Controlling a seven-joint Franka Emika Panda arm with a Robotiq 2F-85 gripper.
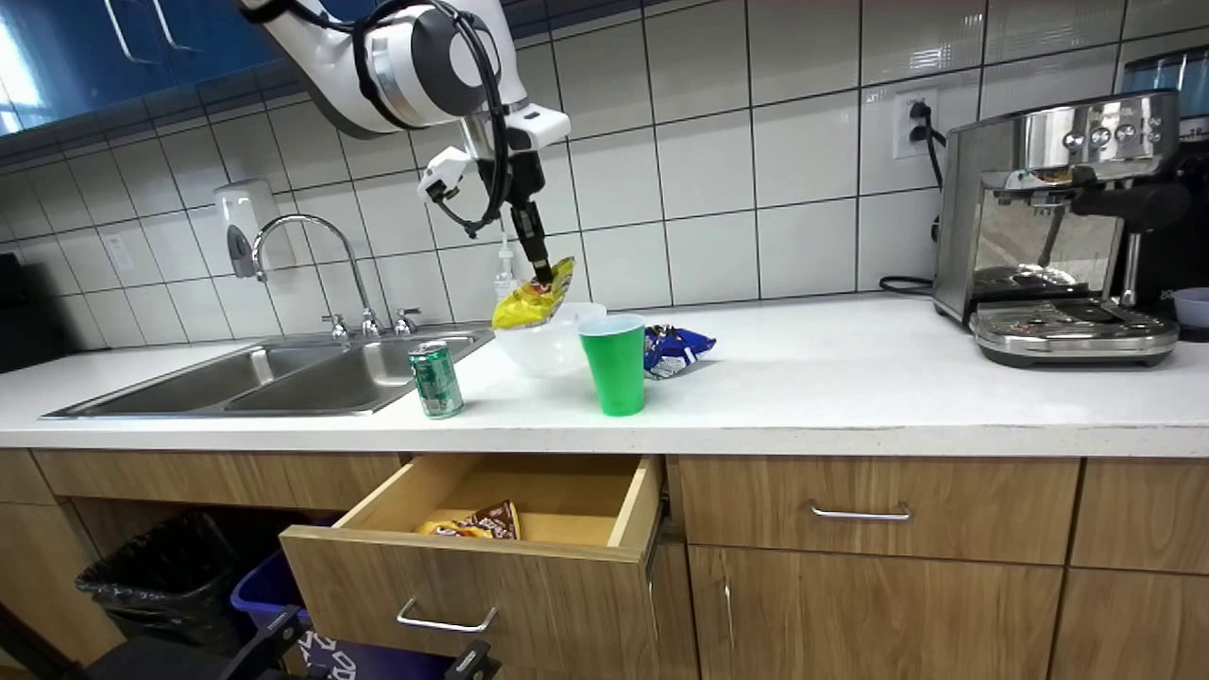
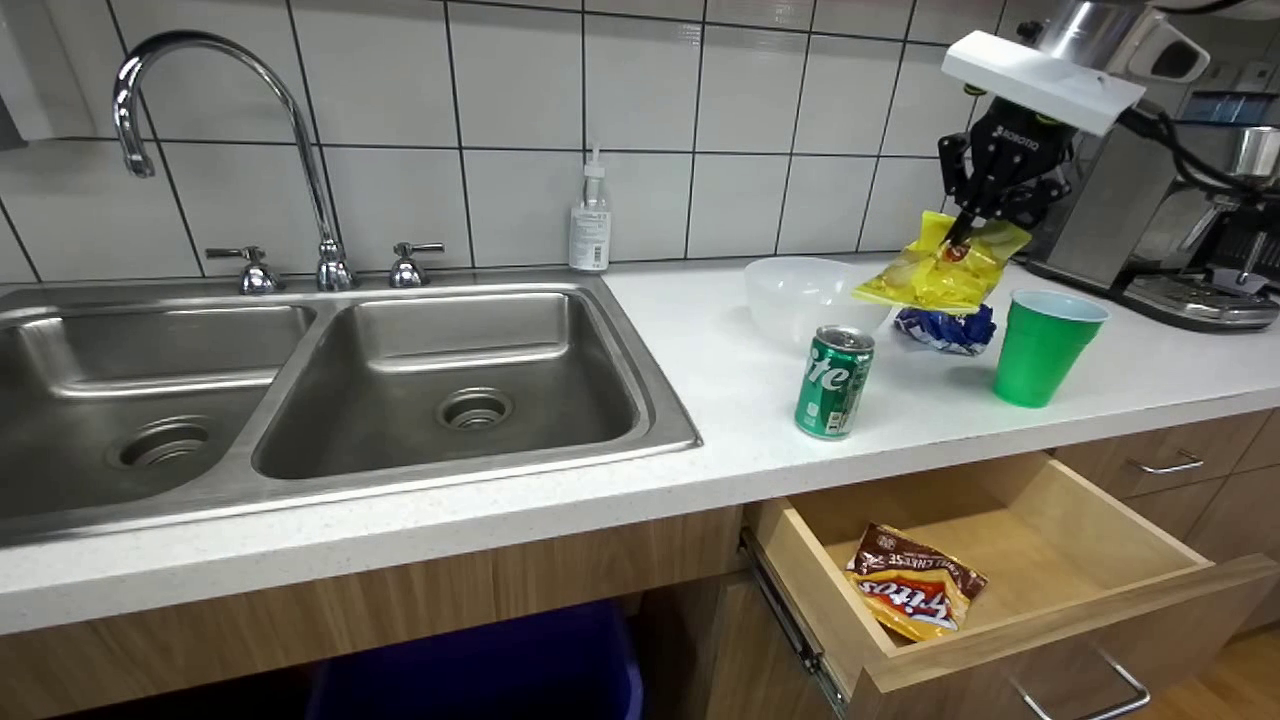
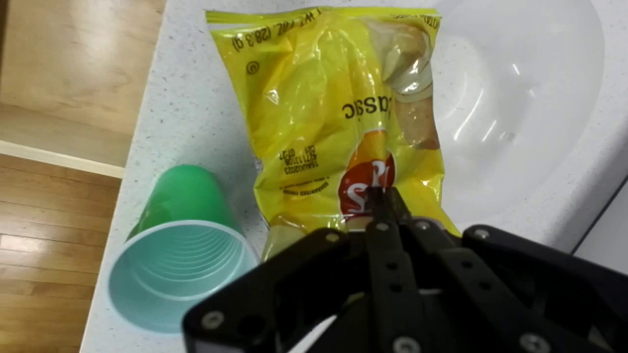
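A kitchen, shown by the double sink (image 2: 270, 395), tiled wall (image 1: 708, 161), blue cupboards (image 1: 85, 71) and coffee machine (image 1: 1048, 236)

Glossy, crinkled plastic film sheathes a chip bag (image 3: 314, 122); in the wrist view, a smooth translucent bowl (image 3: 515, 137) gleams at its three o'clock, a plastic cup (image 3: 181, 255), ribbed inside, at eight, a satin-smooth wood drawer (image 3: 73, 68) at nine.

In both exterior views, can (image 2: 835, 385) right of sink (image 2: 440, 325) on counter (image 2: 740, 425), cup (image 2: 1050, 345) right of can, bowl (image 2: 795, 290) behind, chip bag (image 2: 915, 275) in gripper (image 2: 955, 240) above, snack packet (image 2: 915, 585) in drawer (image 2: 1060, 520) below.
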